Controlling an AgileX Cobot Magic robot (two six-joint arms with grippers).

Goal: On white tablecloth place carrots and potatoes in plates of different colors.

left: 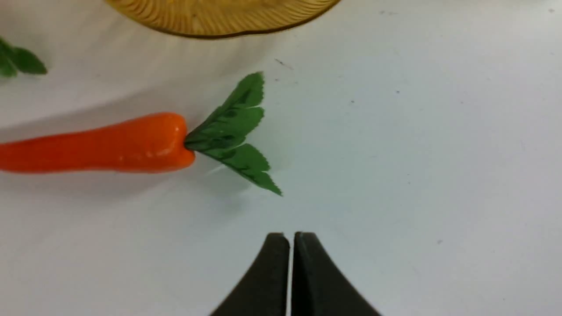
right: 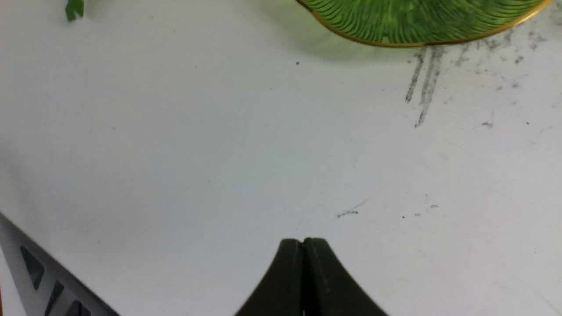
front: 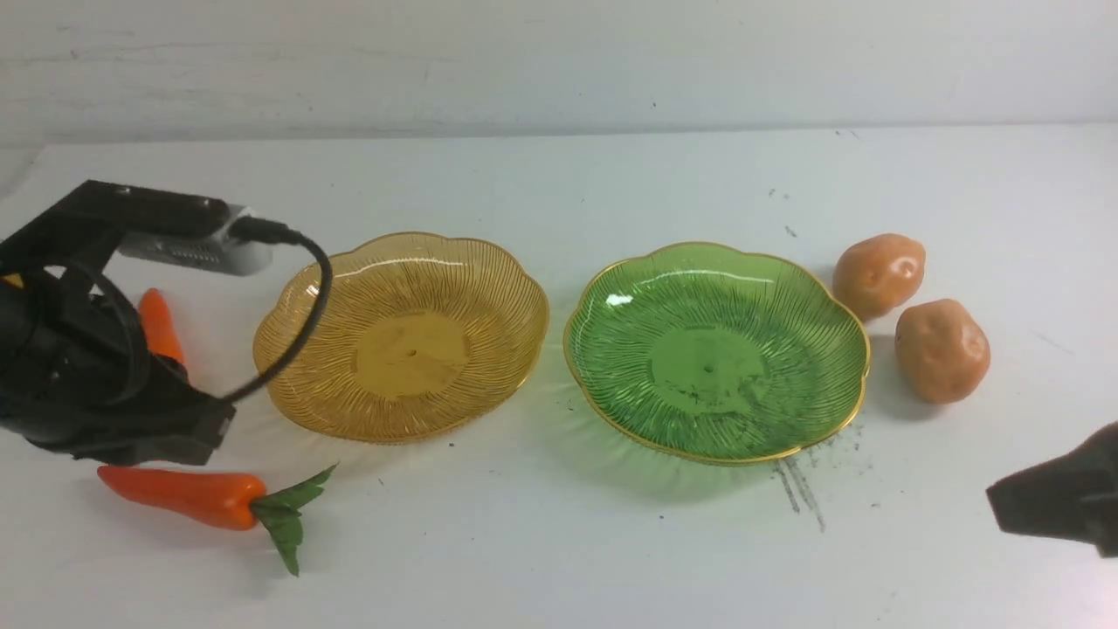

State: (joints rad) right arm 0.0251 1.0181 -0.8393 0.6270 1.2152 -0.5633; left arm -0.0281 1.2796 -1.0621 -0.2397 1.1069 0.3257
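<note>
Carrots: near carrot (front: pixel 179 495) and far carrot (front: pixel 160 325) on surface (front: pixel 559 550), left of yellow plate (front: pixel 402 349).
Potatoes: far potato (front: pixel 878 274) and near potato (front: pixel 942 350) just right of green plate (front: pixel 712 362).
Left claw (left: pixel 290 240): closed, empty.
Right claw (right: pixel 303 245): closed, empty.

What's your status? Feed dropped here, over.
Left gripper shut, empty, by near carrot; other carrot behind arm. Right gripper shut, empty. Amber plate, green plate bare; potatoes on tablecloth. Nothing blocking.
</note>
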